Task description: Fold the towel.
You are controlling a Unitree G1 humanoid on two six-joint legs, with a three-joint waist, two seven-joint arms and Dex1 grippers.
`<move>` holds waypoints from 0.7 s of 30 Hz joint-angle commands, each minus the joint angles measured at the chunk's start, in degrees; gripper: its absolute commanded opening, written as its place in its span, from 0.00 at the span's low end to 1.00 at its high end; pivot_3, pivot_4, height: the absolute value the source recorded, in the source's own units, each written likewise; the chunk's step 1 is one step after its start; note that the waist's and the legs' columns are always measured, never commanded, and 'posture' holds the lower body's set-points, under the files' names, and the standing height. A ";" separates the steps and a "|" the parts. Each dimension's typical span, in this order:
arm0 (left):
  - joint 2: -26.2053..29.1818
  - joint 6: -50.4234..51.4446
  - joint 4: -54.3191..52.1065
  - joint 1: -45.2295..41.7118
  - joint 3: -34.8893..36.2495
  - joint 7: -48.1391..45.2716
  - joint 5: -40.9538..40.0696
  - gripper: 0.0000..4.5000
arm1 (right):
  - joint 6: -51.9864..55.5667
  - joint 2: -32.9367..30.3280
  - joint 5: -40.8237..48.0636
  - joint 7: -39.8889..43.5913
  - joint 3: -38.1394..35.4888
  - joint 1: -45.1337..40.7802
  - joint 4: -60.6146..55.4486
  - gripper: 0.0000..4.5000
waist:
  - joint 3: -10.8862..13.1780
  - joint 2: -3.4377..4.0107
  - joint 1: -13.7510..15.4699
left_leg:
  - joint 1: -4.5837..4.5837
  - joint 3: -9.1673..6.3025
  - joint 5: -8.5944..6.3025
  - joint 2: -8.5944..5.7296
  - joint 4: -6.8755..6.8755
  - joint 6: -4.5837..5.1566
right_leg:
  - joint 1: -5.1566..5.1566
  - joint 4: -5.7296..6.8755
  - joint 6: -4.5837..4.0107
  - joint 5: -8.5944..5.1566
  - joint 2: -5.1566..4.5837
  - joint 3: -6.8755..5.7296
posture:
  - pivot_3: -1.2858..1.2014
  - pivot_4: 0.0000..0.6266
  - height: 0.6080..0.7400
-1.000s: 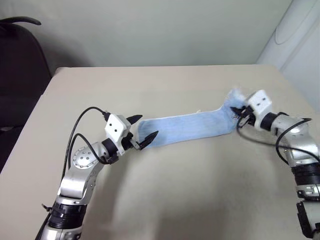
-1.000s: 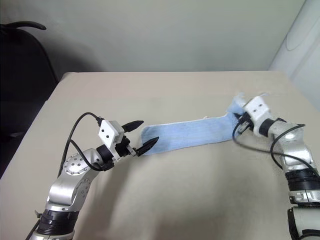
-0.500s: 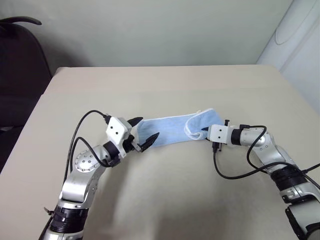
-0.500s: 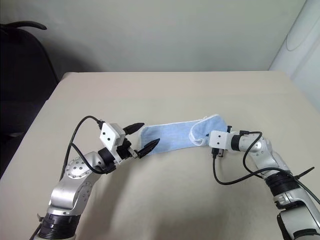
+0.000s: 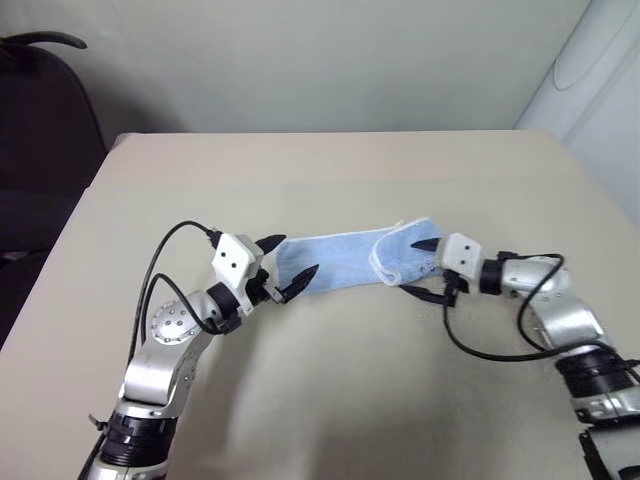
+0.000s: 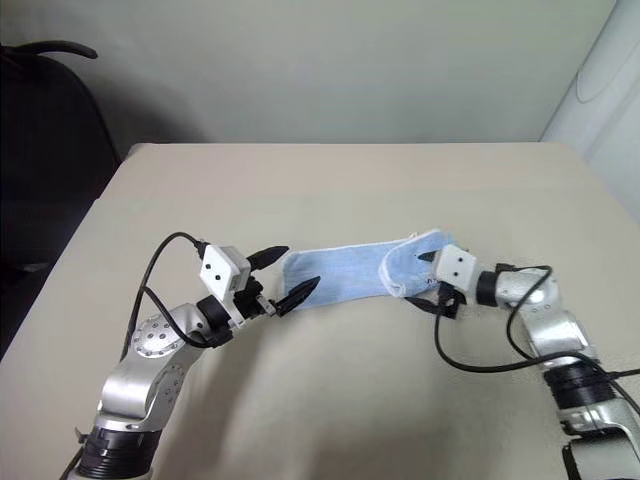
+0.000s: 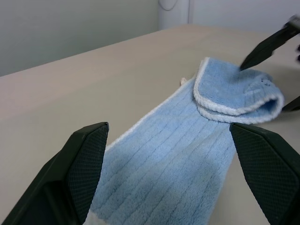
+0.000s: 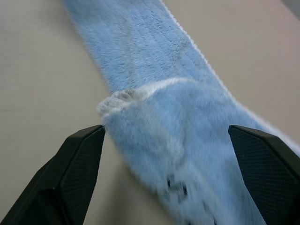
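The towel (image 5: 345, 262) lies on the beige table (image 5: 330, 170) as a long narrow strip near the middle, running from the left gripper toward the table's right edge. Its right end is now doubled back over the strip, making a short folded flap (image 5: 405, 250) with a whitish stitched border; a second ago that end was held up off the table, well out toward the right edge, and half a second ago it had just been carried over to where the flap now sits.

The right gripper (image 5: 425, 268) has let go: its two black fingers, pinched on the towel's end a second ago, now stand spread wide, one above the flap and one low beside it on the table, with nothing gripped between them. In the right wrist view the flap, with a small dark mark (image 8: 176, 185) on it, lies between the parted fingers. The right arm has drawn back a little from the fold compared with half a second ago.

The left gripper (image 5: 287, 262) has kept its place at the towel's left end, fingers spread apart over the cloth and holding nothing, as before. A dark chair (image 5: 40, 130) stands beyond the table's far left corner.
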 commanded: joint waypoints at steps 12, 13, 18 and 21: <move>-0.25 23.52 -6.57 6.83 18.56 7.41 -27.77 1.00 | 12.83 9.79 7.52 -8.83 -6.86 -7.71 12.63 0.25 | 0.00 -0.05 -0.49 | 0.17 0.08 0.06 0.04 -0.05 -0.10 | -0.03 0.11 0.07 -0.04 0.06 0.11 | 0.52 0.24 1.00; -0.30 24.84 -6.92 7.50 19.66 8.34 -29.68 1.00 | 11.46 10.77 6.26 -9.27 -6.17 -8.09 15.14 0.17 | 0.01 -0.05 -0.35 | 0.17 0.07 0.06 0.04 -0.05 -0.09 | -0.04 0.12 0.07 -0.04 0.05 0.10 | 0.52 0.24 1.00; -0.77 29.70 -9.94 12.46 24.86 13.62 -40.03 1.00 | 4.01 14.43 0.96 -10.94 -3.30 -9.42 27.35 0.17 | 0.01 -0.03 -0.13 | 0.16 0.04 0.06 0.01 -0.07 -0.10 | -0.05 0.13 0.06 -0.03 0.01 0.05 | 0.52 0.24 1.00; -1.74 32.11 -12.29 16.76 26.46 18.33 -46.83 1.00 | 1.77 16.23 1.69 -11.10 -4.55 -10.77 30.10 0.17 | -0.01 -0.06 -0.41 | 0.25 0.05 0.07 0.01 -0.07 -0.11 | 0.06 0.13 0.06 -0.03 0.02 0.04 | 0.52 0.24 1.00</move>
